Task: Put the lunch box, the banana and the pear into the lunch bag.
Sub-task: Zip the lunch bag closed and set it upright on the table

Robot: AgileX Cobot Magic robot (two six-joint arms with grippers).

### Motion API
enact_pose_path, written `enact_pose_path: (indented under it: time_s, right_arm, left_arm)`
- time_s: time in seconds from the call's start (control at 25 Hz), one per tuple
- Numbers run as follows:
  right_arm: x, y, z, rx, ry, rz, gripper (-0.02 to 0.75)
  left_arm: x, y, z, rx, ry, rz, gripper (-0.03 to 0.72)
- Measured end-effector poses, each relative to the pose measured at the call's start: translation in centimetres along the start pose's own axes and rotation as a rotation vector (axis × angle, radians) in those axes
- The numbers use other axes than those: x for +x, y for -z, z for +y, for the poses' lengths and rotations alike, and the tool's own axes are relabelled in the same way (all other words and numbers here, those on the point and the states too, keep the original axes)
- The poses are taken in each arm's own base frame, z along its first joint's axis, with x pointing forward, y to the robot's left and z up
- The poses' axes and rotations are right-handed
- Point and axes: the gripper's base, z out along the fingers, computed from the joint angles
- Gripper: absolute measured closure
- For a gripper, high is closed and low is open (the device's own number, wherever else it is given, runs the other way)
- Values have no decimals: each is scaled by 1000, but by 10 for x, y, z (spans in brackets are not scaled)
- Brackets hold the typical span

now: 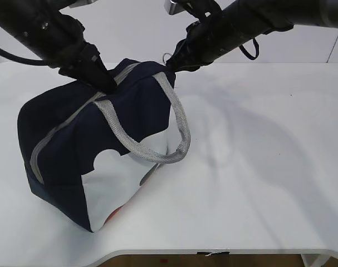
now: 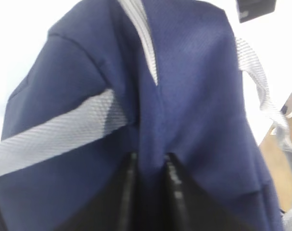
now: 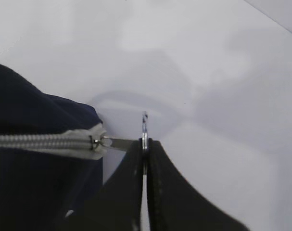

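Lunch bag (image 1: 74,144) zipped, contents hidden.

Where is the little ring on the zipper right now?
The ring pull sits at the far right end of the lunch bag, pinched in the right gripper, just past the zipper.

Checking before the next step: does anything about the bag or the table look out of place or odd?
Nothing is spilled or damaged. The lunch bag sits tilted, lifted at its top: the left gripper pinches its fabric and the right gripper holds the zipper's ring pull.
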Motion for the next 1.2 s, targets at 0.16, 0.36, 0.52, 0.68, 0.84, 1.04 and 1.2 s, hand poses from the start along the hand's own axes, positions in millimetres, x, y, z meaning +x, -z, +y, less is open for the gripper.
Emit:
enact_pose_path:
  time_s: [0.16, 0.36, 0.52, 0.68, 0.84, 1.04, 1.2]
  right_arm:
    - [0, 0, 0, -1, 0, 1, 731]
    - [0, 0, 1, -6, 0, 5, 731]
    - [1, -1, 1, -10, -1, 10, 731]
    - [11, -13, 0, -36, -17, 45, 731]
    - [21, -25, 1, -62, -48, 78, 731]
    - [29, -36, 1, -84, -69, 105, 731]
    - [37, -44, 2, -112, -88, 133, 731]
  left_arm:
    - [1, 0, 0, -9, -9, 8, 673]
    - [2, 0, 0, -1, -23, 27, 674]
    - [4, 1, 0, 10, -31, 45, 674]
    - [4, 7, -1, -23, -66, 52, 674]
    - [-5, 23, -3, -65, -124, 45, 675]
    - [-10, 30, -6, -72, -147, 47, 675]
    - [-10, 30, -6, -70, -148, 50, 675]
